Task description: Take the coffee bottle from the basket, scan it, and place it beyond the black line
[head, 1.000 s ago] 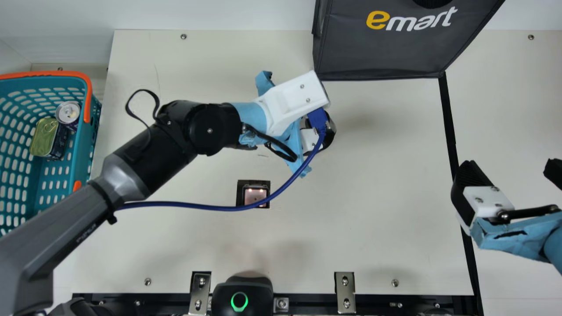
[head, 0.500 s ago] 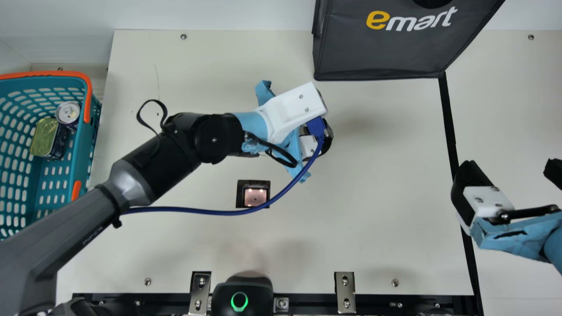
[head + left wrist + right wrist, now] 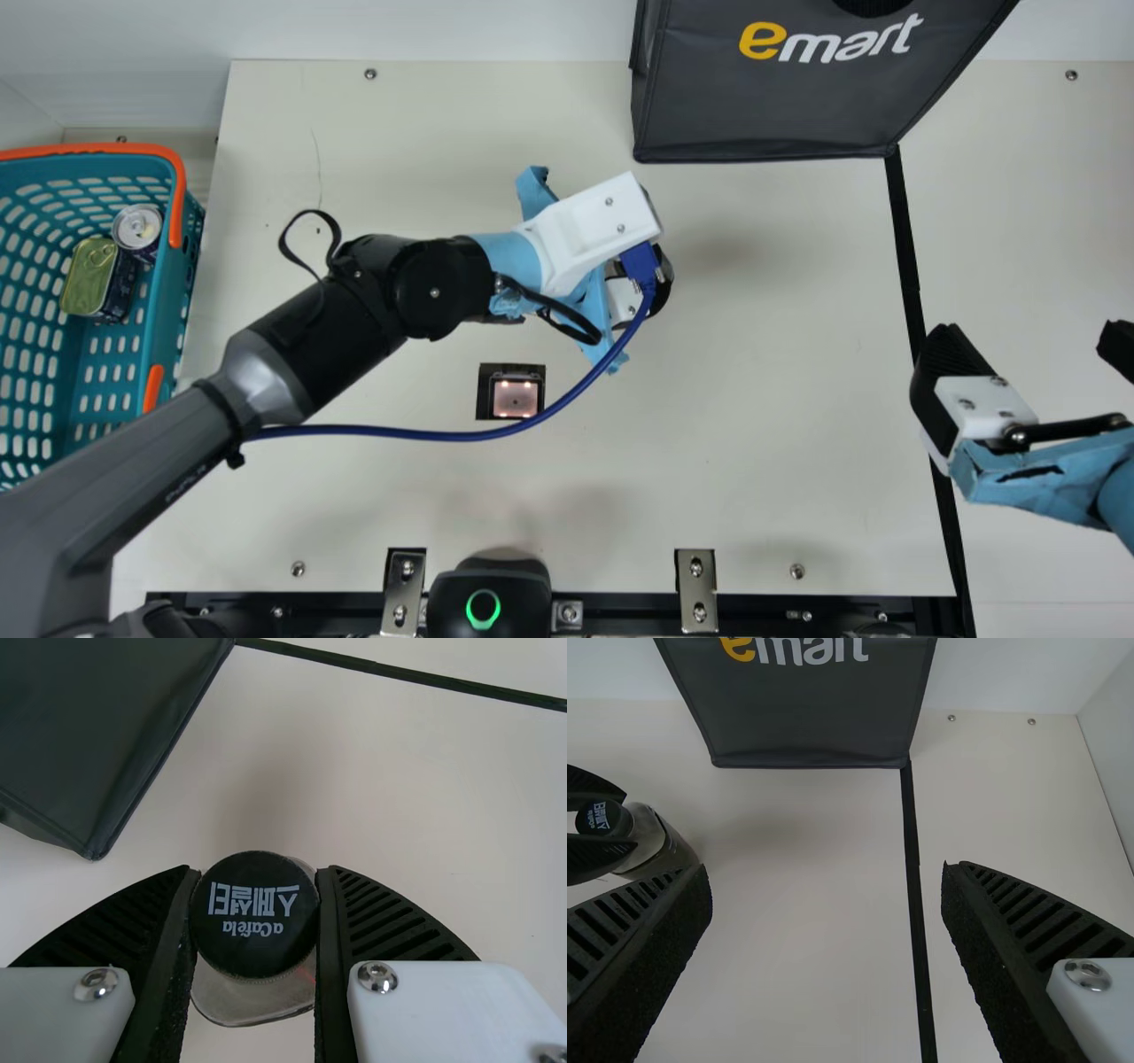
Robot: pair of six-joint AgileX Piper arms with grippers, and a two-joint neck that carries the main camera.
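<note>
My left gripper point(image 3: 589, 235) is over the middle of the table, its fingertips hidden in the main view. In the left wrist view my left gripper point(image 3: 255, 881) is shut on the black cap of the coffee bottle point(image 3: 254, 1003), whose clear body shows below. The right wrist view shows the coffee bottle point(image 3: 651, 840) between the left fingers, on the bag side of the black line point(image 3: 912, 842). At the right, my right gripper point(image 3: 1028, 341) stands open; in its own view the right gripper point(image 3: 824, 873) has nothing between its fingers. The black line point(image 3: 905, 248) runs beside it.
A teal basket point(image 3: 168, 319) with cans point(image 3: 87, 279) stands at the left. The lit scanner window point(image 3: 516, 397) lies in the table, near the blue cable point(image 3: 425, 434). A dark bag point(image 3: 780, 97) stands at the back, its corner at the line.
My left arm has shifted a little toward the table's near edge, mostly in the first half second, and its cable with it. The right arm has stayed still.
</note>
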